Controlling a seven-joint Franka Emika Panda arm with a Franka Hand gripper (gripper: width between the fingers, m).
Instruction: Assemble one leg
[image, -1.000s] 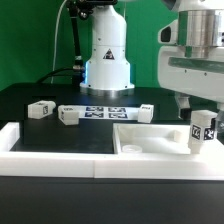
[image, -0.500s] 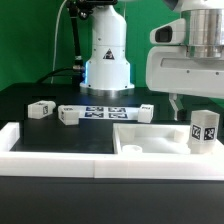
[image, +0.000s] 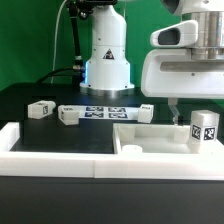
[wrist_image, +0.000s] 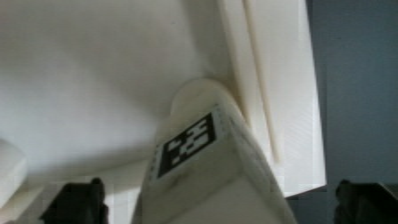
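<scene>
End effector (image: 186, 108) fingers, spread and empty on either side of the top of the small white tagged rectangular leg (image: 205, 129) (standing in the wide flat white panel (image: 150, 140)), should stay centred before pinching.

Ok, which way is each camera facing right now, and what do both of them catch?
Exterior view: off the arm, facing the robot base across the black table; the gripper hangs above the panel with an upright leg.
Wrist view: on the wrist, looking down between the fingertips at the leg, close up.
Shared: the tagged leg and the white panel.
</scene>
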